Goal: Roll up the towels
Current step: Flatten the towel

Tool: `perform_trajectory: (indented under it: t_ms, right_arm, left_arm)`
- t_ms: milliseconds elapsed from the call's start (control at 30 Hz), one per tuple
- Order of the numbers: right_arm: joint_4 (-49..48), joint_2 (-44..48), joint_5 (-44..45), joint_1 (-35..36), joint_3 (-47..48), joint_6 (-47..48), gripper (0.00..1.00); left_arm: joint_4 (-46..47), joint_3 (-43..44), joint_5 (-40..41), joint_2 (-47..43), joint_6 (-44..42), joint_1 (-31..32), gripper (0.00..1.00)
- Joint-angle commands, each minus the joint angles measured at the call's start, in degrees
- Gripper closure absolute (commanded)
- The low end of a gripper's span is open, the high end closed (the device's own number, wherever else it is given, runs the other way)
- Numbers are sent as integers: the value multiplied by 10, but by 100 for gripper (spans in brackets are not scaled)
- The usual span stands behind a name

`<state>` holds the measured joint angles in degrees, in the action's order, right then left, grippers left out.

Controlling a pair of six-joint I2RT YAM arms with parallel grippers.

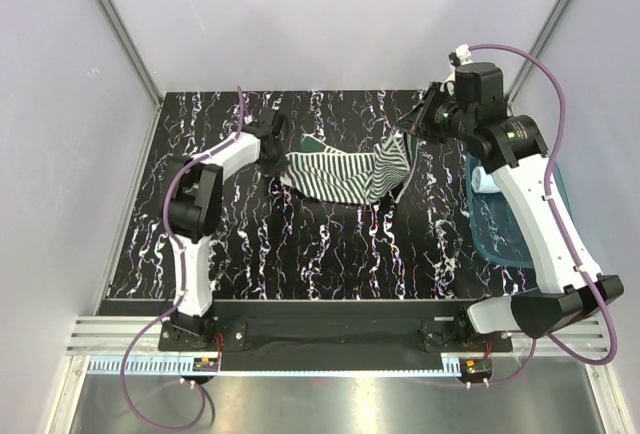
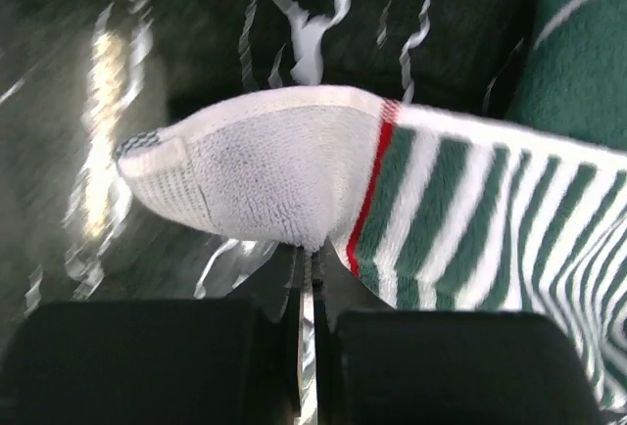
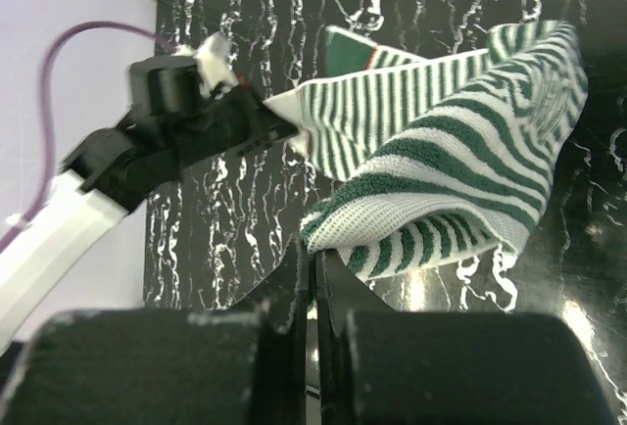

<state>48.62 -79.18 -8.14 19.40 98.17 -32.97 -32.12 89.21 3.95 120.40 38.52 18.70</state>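
The striped towel (image 1: 340, 176) hangs stretched between both grippers above the black marbled table (image 1: 330, 254). My left gripper (image 1: 277, 154) is shut on its left corner; in the left wrist view the jaws (image 2: 312, 259) pinch the white hem beside a red line, with the green-and-white striped towel (image 2: 460, 210) spreading right. My right gripper (image 1: 408, 126) is shut on the right end, lifted higher. In the right wrist view its gripper (image 3: 315, 263) clamps a folded edge of the striped towel (image 3: 460, 151). The pale blue towel (image 1: 484, 180) lies in the tray, partly hidden by the right arm.
A translucent blue tray (image 1: 495, 239) sits at the table's right edge under the right arm. The left arm (image 3: 186, 121) shows at the far side of the towel in the right wrist view. Pale walls with metal posts enclose the back and sides.
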Motion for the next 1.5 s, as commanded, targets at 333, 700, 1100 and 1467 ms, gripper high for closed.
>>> perform_trajectory:
  t_ms: [333, 700, 1100, 1467]
  right_arm:
    - [75, 123, 105, 2, 23, 14, 100]
    - [31, 81, 105, 3, -66, 12, 100]
    - [41, 32, 149, -11, -69, 32, 100]
    - [37, 50, 124, -12, -87, 26, 100]
  left_arm:
    - [-195, 106, 117, -339, -114, 26, 99]
    - [-232, 241, 79, -71, -172, -41, 63]
    - [-170, 117, 80, -72, -171, -60, 13]
    - [-88, -81, 77, -148, -90, -75, 14]
